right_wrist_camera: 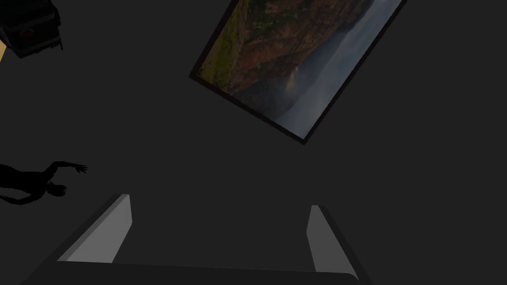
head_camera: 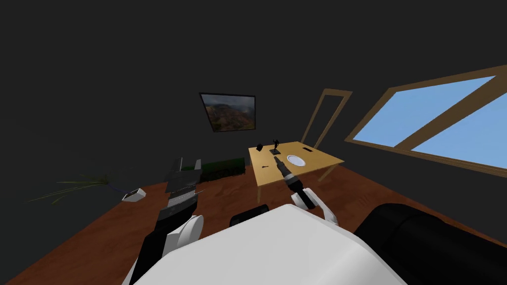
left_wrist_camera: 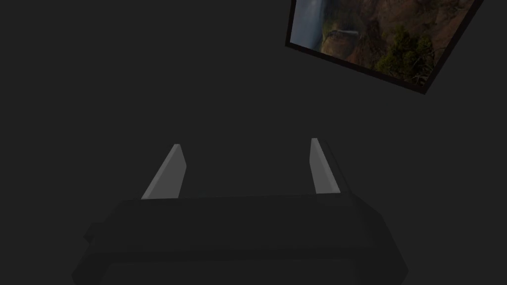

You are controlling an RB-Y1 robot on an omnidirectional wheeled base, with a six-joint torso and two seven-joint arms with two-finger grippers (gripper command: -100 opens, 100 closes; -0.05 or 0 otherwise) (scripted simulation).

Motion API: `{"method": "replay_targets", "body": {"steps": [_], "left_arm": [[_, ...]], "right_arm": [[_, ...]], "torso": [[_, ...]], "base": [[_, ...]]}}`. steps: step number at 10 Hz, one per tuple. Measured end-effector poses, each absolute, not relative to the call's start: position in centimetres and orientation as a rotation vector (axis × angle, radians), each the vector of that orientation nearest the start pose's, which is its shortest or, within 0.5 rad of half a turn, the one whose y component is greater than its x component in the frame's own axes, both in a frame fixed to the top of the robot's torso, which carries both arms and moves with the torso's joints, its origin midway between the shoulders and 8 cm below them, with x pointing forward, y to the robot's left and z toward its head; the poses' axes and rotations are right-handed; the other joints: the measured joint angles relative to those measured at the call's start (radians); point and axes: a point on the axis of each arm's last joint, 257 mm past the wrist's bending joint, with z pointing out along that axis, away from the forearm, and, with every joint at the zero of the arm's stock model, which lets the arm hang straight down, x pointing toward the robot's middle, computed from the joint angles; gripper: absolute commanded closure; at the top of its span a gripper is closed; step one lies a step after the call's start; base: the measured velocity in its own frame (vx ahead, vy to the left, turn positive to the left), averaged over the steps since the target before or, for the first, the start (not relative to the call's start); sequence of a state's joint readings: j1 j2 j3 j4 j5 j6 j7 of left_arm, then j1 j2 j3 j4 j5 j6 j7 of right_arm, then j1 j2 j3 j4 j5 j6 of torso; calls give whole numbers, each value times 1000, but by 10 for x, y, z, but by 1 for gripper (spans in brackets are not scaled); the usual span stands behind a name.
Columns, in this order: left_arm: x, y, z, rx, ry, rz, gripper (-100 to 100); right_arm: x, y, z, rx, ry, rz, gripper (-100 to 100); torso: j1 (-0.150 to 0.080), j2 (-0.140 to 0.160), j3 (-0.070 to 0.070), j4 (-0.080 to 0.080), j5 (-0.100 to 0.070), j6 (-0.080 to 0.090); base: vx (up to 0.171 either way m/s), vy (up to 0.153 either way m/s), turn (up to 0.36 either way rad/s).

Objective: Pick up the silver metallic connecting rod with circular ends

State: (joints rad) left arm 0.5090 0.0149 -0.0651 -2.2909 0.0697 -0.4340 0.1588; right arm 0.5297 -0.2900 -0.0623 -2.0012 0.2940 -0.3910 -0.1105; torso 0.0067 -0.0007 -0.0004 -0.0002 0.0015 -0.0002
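The right gripper [right_wrist_camera: 220, 202] stands wide open with nothing between its fingers, reaching out over the yellow table [head_camera: 319, 161] near the white plate [head_camera: 295, 160]. The connecting rod [head_camera: 265, 166], small and dark here, lies on the table just beside that gripper, toward the table's left edge. The left gripper [left_wrist_camera: 245, 143] is equally wide and empty, raised well clear of the table.

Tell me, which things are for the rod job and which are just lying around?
For the job: small dark rod on the table; right gripper, open, over the table.
Just lying about: white plate, dark figurine, wall picture.
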Motion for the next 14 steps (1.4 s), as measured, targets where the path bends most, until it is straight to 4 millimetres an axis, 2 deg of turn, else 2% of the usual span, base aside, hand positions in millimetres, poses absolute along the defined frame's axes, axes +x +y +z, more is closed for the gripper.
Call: {"method": "replay_targets", "body": {"steps": [4,7,9,10,14], "left_arm": [[354,266,13,-816,580,-1540,0],[354,266,13,-816,580,-1540,0],[354,266,13,-816,580,-1540,0],[354,266,13,-816,580,-1540,0],[354,266,13,-816,580,-1540,0]], "right_arm": [[380,-336,-201,559,1431,769,-100],[364,-365,-241,515,1561,620,-100],[361,-378,-255,499,1605,567,-100],[358,-392,-266,477,1645,518,-100],[337,-428,-308,408,1790,343,-100]], "torso": [[0,-1,0,0,0,1],[-1,1,0,0,0,0],[-4,1,0,0,-1,1],[-3,0,0,0,-1,0],[-1,-1,0,0,0,0]], "base": [[31,111,169],[24,77,121],[27,48,87],[30,53,112],[38,73,151]]}}
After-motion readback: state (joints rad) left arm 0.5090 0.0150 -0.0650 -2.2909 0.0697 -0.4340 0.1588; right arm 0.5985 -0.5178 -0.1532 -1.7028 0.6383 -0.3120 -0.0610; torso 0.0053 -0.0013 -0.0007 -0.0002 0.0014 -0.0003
